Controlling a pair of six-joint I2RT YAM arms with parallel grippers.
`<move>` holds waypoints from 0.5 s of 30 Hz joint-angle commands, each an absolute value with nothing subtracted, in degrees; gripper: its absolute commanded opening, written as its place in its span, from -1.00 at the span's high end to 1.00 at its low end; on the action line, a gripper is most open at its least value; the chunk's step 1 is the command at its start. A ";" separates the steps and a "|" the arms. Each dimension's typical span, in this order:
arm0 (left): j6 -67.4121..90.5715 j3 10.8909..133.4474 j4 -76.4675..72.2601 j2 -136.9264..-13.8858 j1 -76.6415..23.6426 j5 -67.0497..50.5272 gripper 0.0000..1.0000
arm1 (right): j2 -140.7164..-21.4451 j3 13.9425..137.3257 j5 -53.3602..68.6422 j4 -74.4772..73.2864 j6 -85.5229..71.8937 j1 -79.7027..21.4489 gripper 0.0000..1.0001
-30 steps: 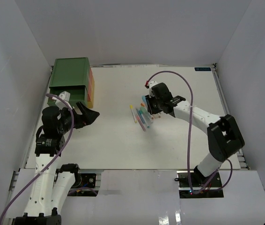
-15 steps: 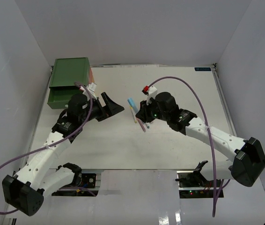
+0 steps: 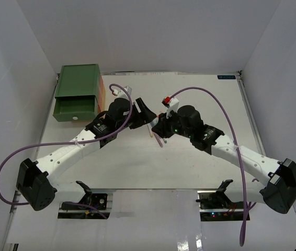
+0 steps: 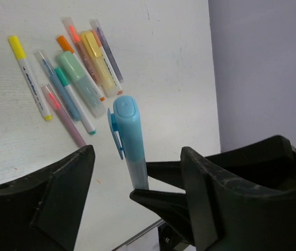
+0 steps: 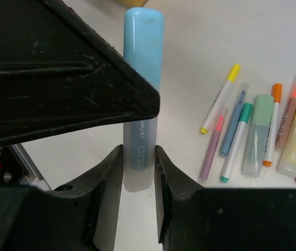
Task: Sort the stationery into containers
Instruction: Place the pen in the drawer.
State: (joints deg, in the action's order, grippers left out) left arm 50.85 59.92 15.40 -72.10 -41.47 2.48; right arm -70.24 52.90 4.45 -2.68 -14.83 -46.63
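Both arms reach in from the six o'clock edge and meet over the middle of the tabletop (image 3: 205, 99). The right end effector (image 5: 137, 164) is clamped narrow on the clear lower end of a blue highlighter (image 5: 143, 52), holding it slanted above the surface. The left end effector (image 4: 137, 154) stands wide, one finger on either side of that highlighter, with a gap on each side in its wrist view. Below them on the tabletop lies the loose stationery (image 4: 77, 78): yellow, pink, blue, green, orange and purple pens side by side. Farther off at ten o'clock the containers (image 3: 77, 81) stand stacked, the green top drawer (image 3: 75, 109) drawn out toward six o'clock.
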 commanded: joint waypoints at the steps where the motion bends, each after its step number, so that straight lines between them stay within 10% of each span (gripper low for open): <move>1: 51.15 63.45 14.59 -73.03 -43.15 7.29 -0.50 | -67.77 51.95 3.34 1.32 -15.47 -46.93 0.77; 15: 53.17 63.28 13.45 -76.03 -47.20 9.32 0.53 | -65.83 48.87 2.55 4.22 -18.28 -46.85 0.67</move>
State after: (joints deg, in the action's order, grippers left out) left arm 52.62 61.60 14.52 -76.23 -46.22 8.60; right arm -67.24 49.32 2.90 0.19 -16.62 -46.63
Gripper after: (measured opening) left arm 0.320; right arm 0.320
